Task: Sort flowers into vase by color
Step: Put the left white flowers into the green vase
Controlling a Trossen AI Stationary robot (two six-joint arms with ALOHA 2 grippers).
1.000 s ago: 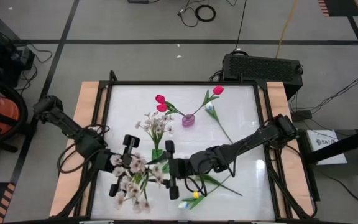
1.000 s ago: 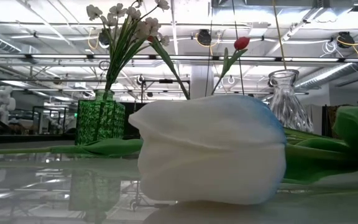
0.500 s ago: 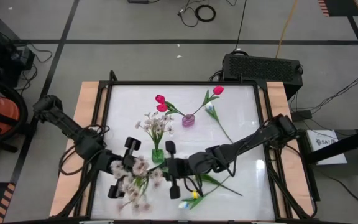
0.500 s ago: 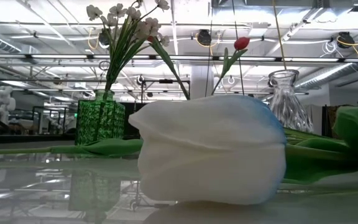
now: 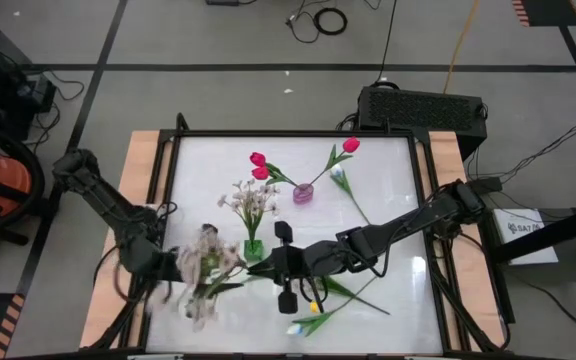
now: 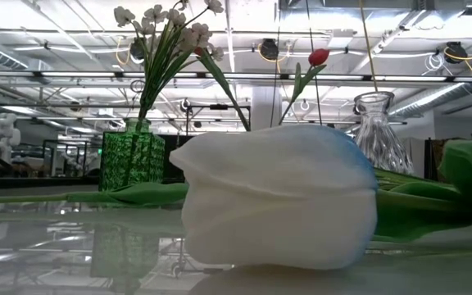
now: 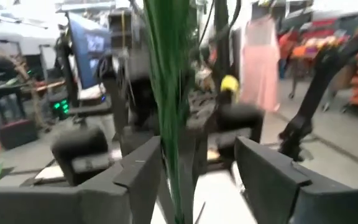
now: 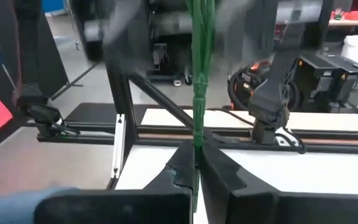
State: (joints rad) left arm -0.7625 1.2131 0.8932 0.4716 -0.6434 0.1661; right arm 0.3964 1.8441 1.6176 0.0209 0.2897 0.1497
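**Desk:** What is happening on the worktop?

**Photographer:** Two robot arms share one cream spray near its front edge. The right hand is pressed together on the green stem, pinching it. The left hand sits at the blossom end with its fingers spread, and the stem runs between them. I cannot tell whether either finger touches it.

**Desk:** What would doing this step well take?

**Photographer:** By my reading, the spray belongs in the green vase, just beyond the right hand and slightly to its left-arm side. That vase already holds cream blossoms. One hand should carry the stem. The left hand should be clear of the stem before the right hand tips the cut end down and lowers it straight into the narrow mouth.

**Desk:** What could get in the way?

**Photographer:** The blossoms already in the green vase fan out over its opening, so a stem coming in could snag them. Farther beyond the right hand stands the pink vase with pink-red tulips. A white tulip lies beside that vase, and its stem trails back toward the right arm. Another white tulip lies just in front of the right hand, near the front edge. It fills the low view, where a clear glass vase also shows.
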